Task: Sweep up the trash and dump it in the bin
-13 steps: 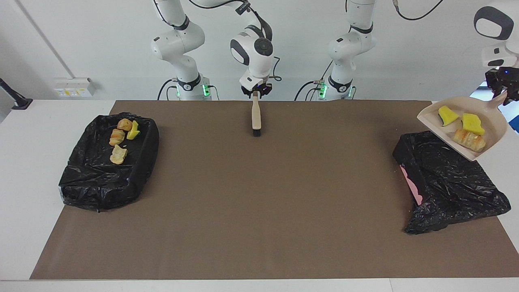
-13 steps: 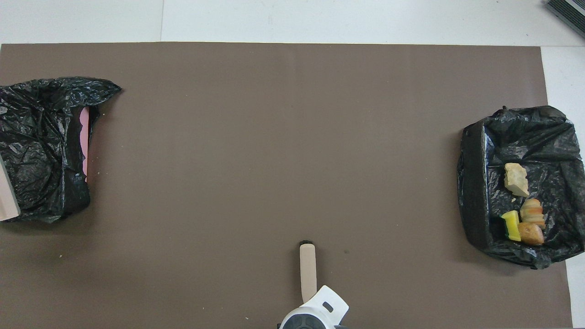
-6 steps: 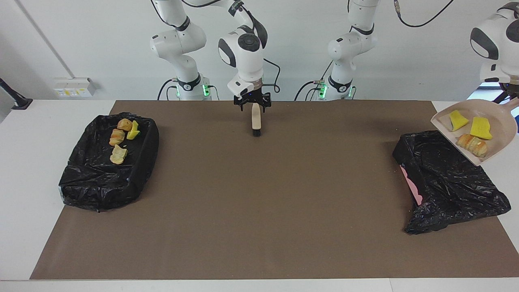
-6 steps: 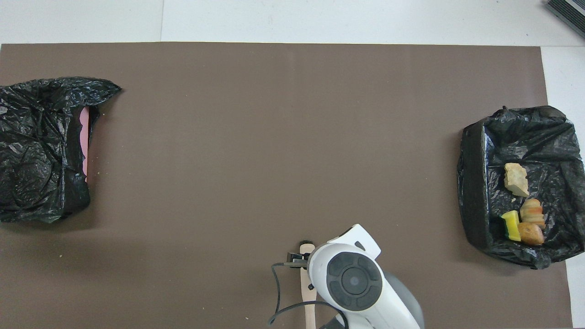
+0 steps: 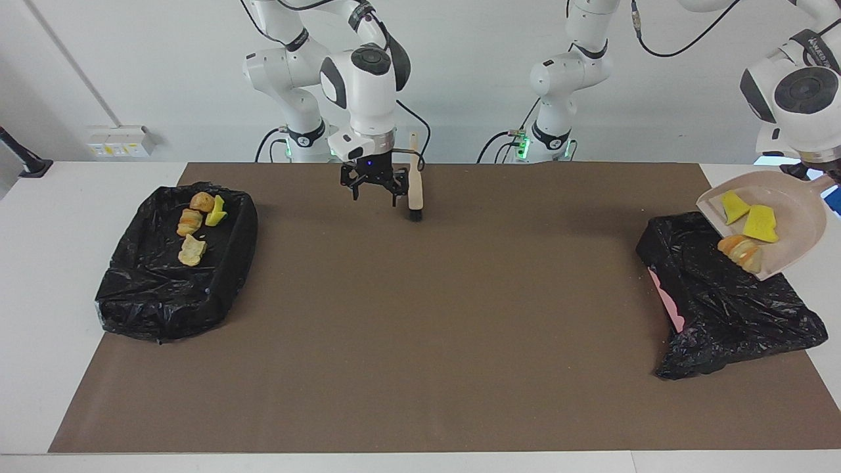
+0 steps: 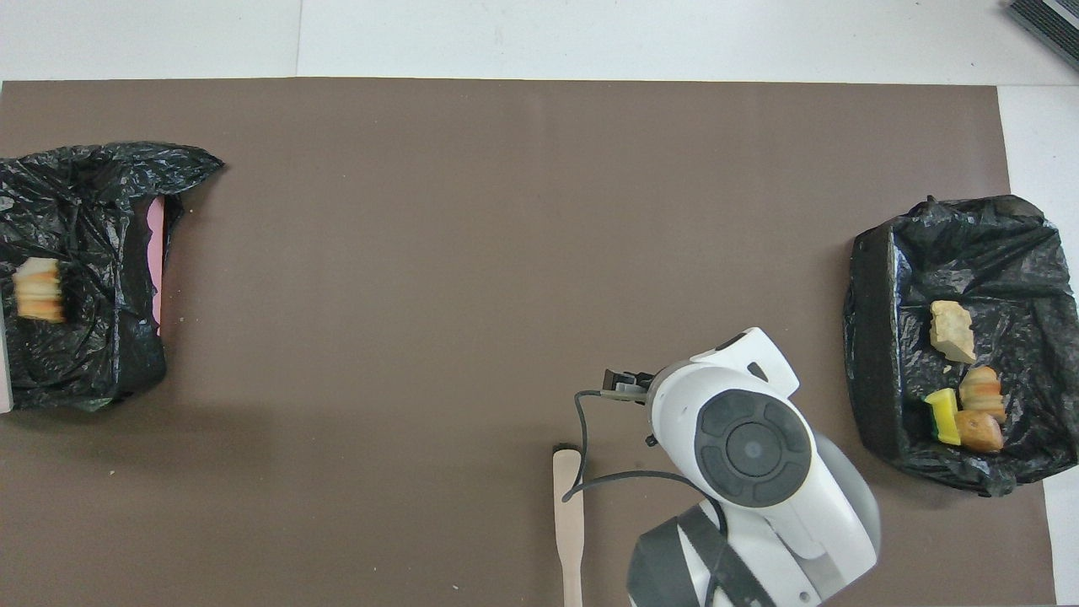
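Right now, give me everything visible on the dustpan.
The dustpan is beige, looks like plastic: a shallow scoop with raised walls and a short handle. The left gripper is shut on that handle, holding it in the air over the black-bagged bin at the left arm's end of the table. It tilts lip-down toward the bin. Two yellow sponge chunks lie in it; a tan bread-like piece sits at the lip.

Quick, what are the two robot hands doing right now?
Left gripper: shut on the dustpan handle, tipping it over the black bin.
Right gripper: open, holding nothing, beside the brush lying on the mat.
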`<state>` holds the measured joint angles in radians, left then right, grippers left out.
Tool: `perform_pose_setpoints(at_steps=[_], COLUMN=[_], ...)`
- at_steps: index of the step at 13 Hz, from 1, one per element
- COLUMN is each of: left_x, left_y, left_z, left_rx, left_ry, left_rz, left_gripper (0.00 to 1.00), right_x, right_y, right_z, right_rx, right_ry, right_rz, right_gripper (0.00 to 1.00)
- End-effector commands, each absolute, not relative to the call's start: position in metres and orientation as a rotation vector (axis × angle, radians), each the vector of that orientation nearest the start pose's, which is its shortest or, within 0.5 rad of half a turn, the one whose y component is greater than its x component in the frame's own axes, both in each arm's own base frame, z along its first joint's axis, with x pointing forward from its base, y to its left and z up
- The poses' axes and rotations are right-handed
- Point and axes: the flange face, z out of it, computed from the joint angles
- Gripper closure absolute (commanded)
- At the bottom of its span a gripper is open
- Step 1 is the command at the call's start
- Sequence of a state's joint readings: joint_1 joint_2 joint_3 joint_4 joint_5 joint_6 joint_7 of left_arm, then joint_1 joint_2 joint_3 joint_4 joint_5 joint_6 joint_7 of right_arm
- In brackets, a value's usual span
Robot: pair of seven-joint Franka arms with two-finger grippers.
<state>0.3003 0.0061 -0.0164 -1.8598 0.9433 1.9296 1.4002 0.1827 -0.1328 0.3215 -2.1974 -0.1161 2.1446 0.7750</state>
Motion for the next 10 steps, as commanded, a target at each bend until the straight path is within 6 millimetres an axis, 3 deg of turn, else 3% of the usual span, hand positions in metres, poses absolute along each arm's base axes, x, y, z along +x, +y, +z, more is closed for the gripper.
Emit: perform_pose_setpoints(at_steps=[1,3,6,9,10], left_x=[0.546,0.552,0.558,0.55,0.546], left_y=[0.205,0.197,0.202,0.195,0.189], left_z=[0.557,0.562,0.576,0.592,0.588], left_rx=[-1.726,-1.682,-1.695,-1.836,-1.931], left_ry=[1.523,1.507,1.457,1.434,1.415], left_rz=[0.886,0.931,0.977,0.915,0.878], left_gripper=[1.0,1.0,1.0,1.0,1.0], right_x=[0.48,0.495,0.511,0.515,0.516], right_y=[0.224,0.203,0.193,0.177,0.177], right_z=[0.469,0.492,0.532,0.538,0.545], right_rx=[-3.183,-3.177,-3.136,-3.172,-3.169], right_ry=[0.317,0.298,0.34,0.315,0.317], right_rz=[-0.318,-0.359,-0.419,-0.362,-0.371], right_gripper=[0.0,0.0,0.0,0.0,0.0])
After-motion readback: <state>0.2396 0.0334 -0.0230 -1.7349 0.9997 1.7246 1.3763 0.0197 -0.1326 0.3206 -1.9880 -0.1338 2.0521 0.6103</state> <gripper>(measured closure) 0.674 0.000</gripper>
